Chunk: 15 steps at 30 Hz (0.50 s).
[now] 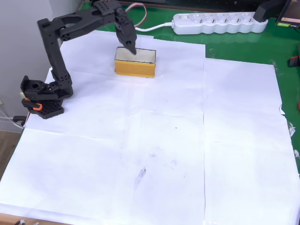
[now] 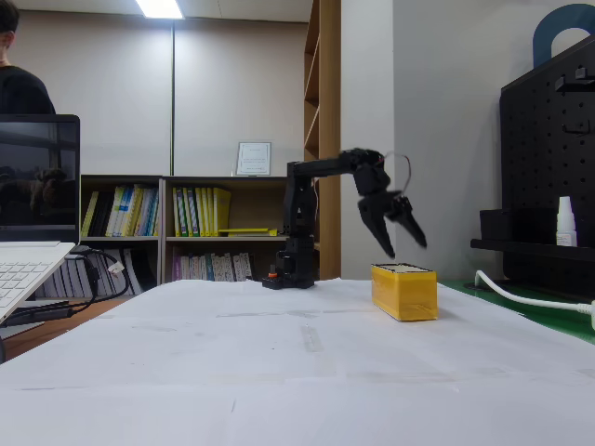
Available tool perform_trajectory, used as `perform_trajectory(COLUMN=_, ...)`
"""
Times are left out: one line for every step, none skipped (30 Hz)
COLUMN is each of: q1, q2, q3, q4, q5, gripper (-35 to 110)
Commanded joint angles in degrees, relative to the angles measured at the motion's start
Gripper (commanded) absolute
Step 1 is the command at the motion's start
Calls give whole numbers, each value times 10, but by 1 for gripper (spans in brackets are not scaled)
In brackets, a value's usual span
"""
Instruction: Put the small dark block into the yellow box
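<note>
- White paper sheets (image 1: 164, 140) cover the surface, laid edge to edge with seams showing; green matting shows at the far and right edges in the overhead view.
- Faint grey smudges mark the paper near the middle of the overhead view; no writing can be read on it.
- The black arm (image 1: 56, 56) stands on its base at the left of the overhead view and reaches over toward the yellow box (image 1: 135, 63).
- The yellow box sits on the paper near the far side, with orange-yellow sides, a dark rim and a pale inside; in the fixed view (image 2: 404, 291) it stands right of the arm's base.
- The gripper (image 1: 130, 46) hangs over the left part of the box top in the overhead view; in the fixed view (image 2: 402, 239) its tips sit just above the box, not touching it.
- Its jaws stand apart in the fixed view, one finger pointing down and the other angled out to the right, with nothing seen between them.
- The small dark block cannot be made out in either view, so I cannot tell where it lies.
- A white power strip (image 1: 220, 23) lies on the green matting beyond the paper, with a white cable running from its left end.
- Behind the surface in the fixed view stand shelves of books (image 2: 158, 214), a framed sheet (image 2: 253, 159) too small to read, an open laptop (image 2: 33, 223) at the left, and a black pegboard (image 2: 548, 177) at the right with a small white bottle (image 2: 566, 221) on its ledge.
</note>
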Motion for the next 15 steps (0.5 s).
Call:
perform_trajectory(q1=51, q2=-144, q3=16, q4=7, q5=-35, gripper=36)
perform_trajectory(q1=71, q2=-175, q3=-2, q4=4, q5=-44, gripper=36)
perform_trajectory(q1=90, q2=-209, q3=-27, q4=0, q5=-53, gripper=36)
perform_trajectory(q1=104, q2=-242, q3=-54, q4=-1, q5=-63, gripper=36)
perform_trajectory(q1=115, q2=-272, q3=-76, q4=-1, q5=-64, gripper=36)
perform_trajectory(q1=125, q2=-305, q3=-105, q4=-1, q5=-65, gripper=36)
perform_trajectory(q1=130, q2=-338, q3=-139, q4=-2, q5=-72, gripper=36)
perform_trajectory(q1=136, q2=-369, q3=-171, q4=-2, q5=-80, gripper=36)
perform_trajectory(q1=143, q2=-400, q3=-206, q4=-3, q5=-85, gripper=36)
perform_trajectory(q1=150, q2=-427, q3=-243, q4=-6, q5=-89, gripper=34)
perform_trajectory(q1=162, q2=-457, q3=-287, q4=-13, q5=-96, gripper=25)
perform_trajectory(q1=176, q2=-484, q3=-330, q4=-21, q5=-99, gripper=18)
perform_trajectory(q1=192, q2=-502, q3=-367, q4=-27, q5=-99, gripper=12)
perform_trajectory(q1=208, q2=-521, q3=-404, q4=-35, q5=-100, gripper=5)
perform_trajectory(q1=223, q2=-539, q3=-439, q4=-41, q5=-100, gripper=0)
